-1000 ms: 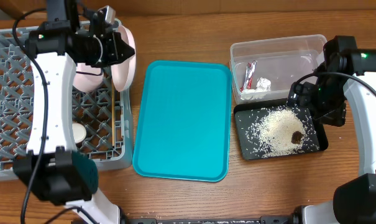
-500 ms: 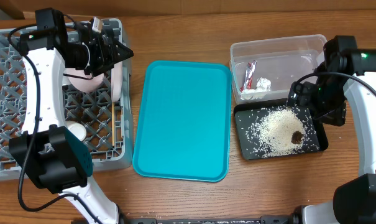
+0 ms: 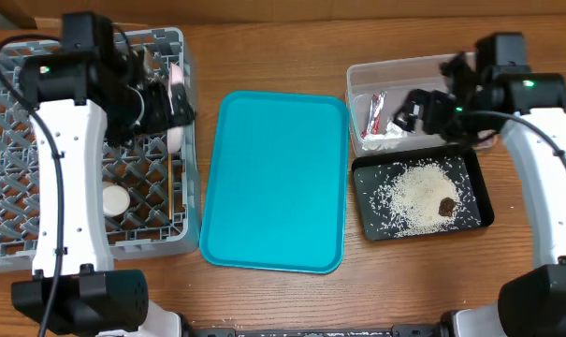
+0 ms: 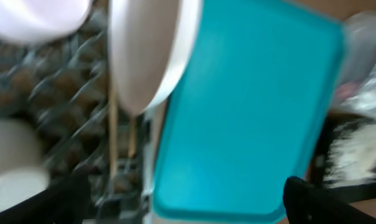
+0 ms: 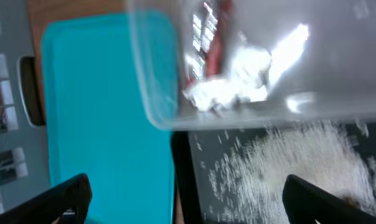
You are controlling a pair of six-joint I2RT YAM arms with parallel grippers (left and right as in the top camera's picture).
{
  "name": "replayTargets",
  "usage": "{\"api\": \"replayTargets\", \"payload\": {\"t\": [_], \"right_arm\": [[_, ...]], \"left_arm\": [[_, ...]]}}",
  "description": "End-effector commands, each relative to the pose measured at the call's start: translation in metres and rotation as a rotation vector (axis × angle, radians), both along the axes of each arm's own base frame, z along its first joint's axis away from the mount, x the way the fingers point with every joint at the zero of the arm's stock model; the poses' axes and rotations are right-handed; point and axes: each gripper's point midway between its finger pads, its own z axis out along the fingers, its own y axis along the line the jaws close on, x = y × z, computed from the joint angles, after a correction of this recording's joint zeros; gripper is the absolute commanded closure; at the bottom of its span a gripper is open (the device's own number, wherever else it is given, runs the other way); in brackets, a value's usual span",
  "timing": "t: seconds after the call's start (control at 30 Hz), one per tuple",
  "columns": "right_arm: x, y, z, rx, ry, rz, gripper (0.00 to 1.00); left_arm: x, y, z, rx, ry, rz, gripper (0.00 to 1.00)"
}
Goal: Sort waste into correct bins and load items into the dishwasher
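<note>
The white plate (image 4: 147,56) stands on edge at the right side of the grey dishwasher rack (image 3: 11,122), free of my left gripper (image 3: 181,105). That gripper is open just above it, and its dark fingers (image 4: 57,199) stand far apart. In the rack are also a pinkish bowl (image 4: 38,15), a white cup (image 3: 114,199) and chopsticks (image 3: 177,187). My right gripper (image 3: 423,108) hangs open and empty over the clear tub (image 3: 404,65). The tub holds the napkin (image 5: 231,87) and the wrapper (image 5: 209,37). Rice (image 3: 418,197) and a brown scrap (image 3: 447,205) lie in the black tray (image 3: 371,229).
A bare teal serving tray (image 3: 275,178) lies between the rack and the two bins. The black tray sits right in front of the clear tub. Wooden tabletop (image 3: 404,281) shows along the front.
My left gripper has opened and let go of the plate, which now stands in the rack. My right arm has moved back and left, from the black tray to over the clear tub.
</note>
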Motion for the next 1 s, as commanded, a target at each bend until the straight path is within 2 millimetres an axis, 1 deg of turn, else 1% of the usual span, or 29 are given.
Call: {"api": "replayTargets", "payload": {"t": [0.0, 0.13, 0.23, 0.3, 0.37, 0.4, 0.5, 0.6, 0.7, 0.77, 0.9, 0.97], "right_arm": [[0.004, 0.011, 0.001, -0.095, -0.050, 0.054, 0.00], [-0.006, 0.010, -0.005, -0.135, -0.004, 0.049, 0.00], [-0.014, -0.001, -0.008, -0.164, 0.050, -0.036, 0.00], [-0.018, -0.002, -0.007, -0.171, 0.054, -0.038, 0.00], [-0.020, -0.004, -0.001, -0.181, 0.039, -0.042, 0.00], [-0.023, -0.007, 0.007, -0.190, 0.003, -0.051, 0.00], [-0.030, -0.009, 0.021, -0.185, -0.089, -0.054, 0.00], [-0.047, -0.011, 0.033, -0.172, -0.209, -0.059, 0.00], [-0.070, -0.014, 0.041, -0.156, -0.326, -0.072, 0.00], [-0.087, -0.017, 0.046, -0.150, -0.402, -0.085, 0.00], [-0.118, -0.022, 0.052, -0.147, -0.477, -0.098, 0.00], [-0.129, -0.023, 0.057, -0.144, -0.500, -0.100, 0.00]], "left_arm": [[-0.017, 0.027, -0.014, 0.181, 0.107, 0.104, 0.00], [-0.036, 0.027, -0.016, 0.201, 0.188, 0.130, 0.00], [-0.055, 0.024, -0.017, 0.198, 0.254, 0.119, 0.00], [-0.061, 0.022, -0.016, 0.207, 0.252, 0.112, 0.00], [-0.066, 0.018, -0.012, 0.208, 0.203, 0.104, 0.00], [-0.071, 0.013, -0.008, 0.205, 0.137, 0.097, 0.00], [-0.084, 0.009, -0.001, 0.199, -0.013, 0.094, 0.00], [-0.099, 0.009, 0.005, 0.198, -0.188, 0.093, 0.00], [-0.117, 0.008, 0.010, 0.201, -0.363, 0.082, 0.00], [-0.133, 0.008, 0.013, 0.194, -0.466, 0.101, 0.00], [-0.163, 0.009, 0.013, 0.184, -0.590, 0.129, 0.00], [-0.173, 0.009, 0.014, 0.181, -0.633, 0.133, 0.00]]}}
